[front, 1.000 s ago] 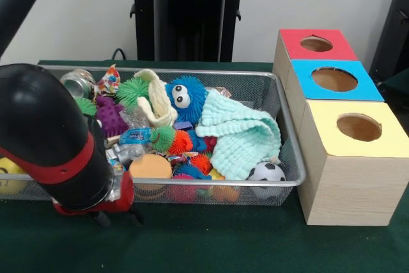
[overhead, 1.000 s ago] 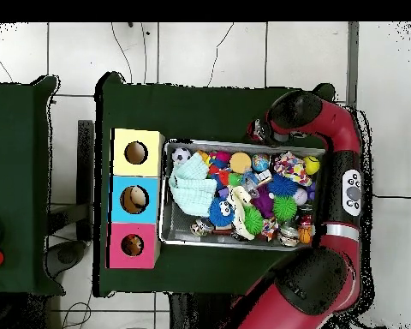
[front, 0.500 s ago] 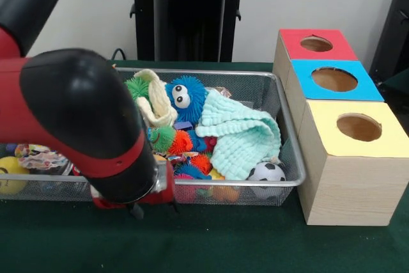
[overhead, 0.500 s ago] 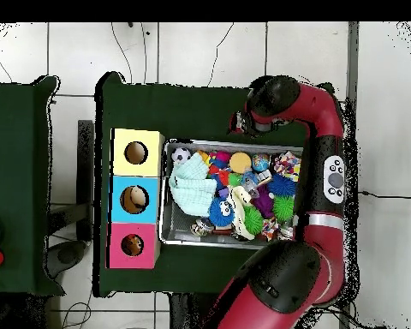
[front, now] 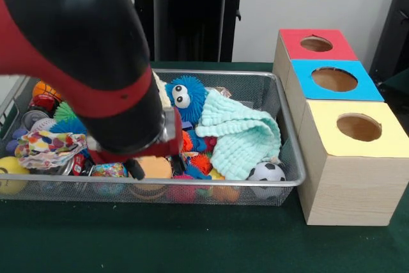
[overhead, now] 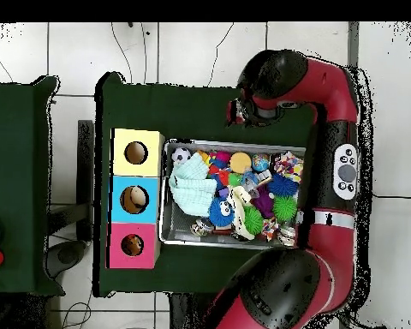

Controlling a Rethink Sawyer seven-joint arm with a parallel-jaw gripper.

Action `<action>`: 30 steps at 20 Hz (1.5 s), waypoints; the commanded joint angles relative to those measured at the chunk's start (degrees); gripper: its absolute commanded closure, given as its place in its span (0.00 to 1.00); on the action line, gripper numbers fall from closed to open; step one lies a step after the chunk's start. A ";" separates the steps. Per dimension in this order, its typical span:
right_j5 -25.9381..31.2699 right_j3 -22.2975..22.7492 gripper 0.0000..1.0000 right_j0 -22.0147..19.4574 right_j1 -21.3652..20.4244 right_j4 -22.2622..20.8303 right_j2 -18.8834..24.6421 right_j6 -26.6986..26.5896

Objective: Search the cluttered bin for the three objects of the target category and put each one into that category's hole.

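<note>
**Arm looms over a crowded bin, three holes wide open**

While the big red and black arm (front: 83, 55) fills the upper left of the front view, its gripper (front: 134, 168) shows only as a dark stub low at the wrist, right against the near rim of the wire bin (front: 291, 158); whether the jaws are apart or together I cannot tell. From overhead, the arm (overhead: 333, 128) bends up the right side of the frame and across the top, its wrist end (overhead: 240, 111) over the green cloth just above the bin's upper edge.

Inside the bin it is packed. A mint green cloth (front: 243, 135) drapes the right part, with a small soccer ball (front: 266, 172) tucked into the lower right corner against the mesh. A blue fuzzy toy with googly eyes (front: 185, 97) sits near the middle, an orange disc (front: 155, 167) just beside the gripper, and a patterned fabric piece (front: 48, 145) at the left. Which items belong to the target category I cannot tell.

Right of the bin stand three boxes in a row, touching: yellow-topped (front: 354, 126) nearest, blue-topped (front: 333, 80) between, red-topped (front: 316, 44) farthest. Nothing covers their round holes. Bare green tabletop (front: 204, 241) runs along the bottom of the front view.
</note>
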 commanded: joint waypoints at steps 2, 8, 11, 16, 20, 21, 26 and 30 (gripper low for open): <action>0.87 12.43 0.00 -2.22 -11.32 5.41 -7.26 4.71; -17.54 38.17 0.00 -6.80 -22.22 11.51 -11.61 11.81; -24.10 43.32 0.00 -7.79 -22.63 11.79 -12.80 13.15; -26.91 43.77 0.00 -6.67 -22.76 12.04 -15.50 12.51; -28.03 43.13 0.00 -5.32 -22.66 12.16 -17.88 11.24; -27.94 42.21 0.00 -4.99 -22.08 11.86 -18.40 10.37; -26.11 38.17 0.00 -4.53 -19.20 10.97 -20.12 5.73; -29.18 40.80 0.00 -4.85 -20.41 11.39 -21.02 5.02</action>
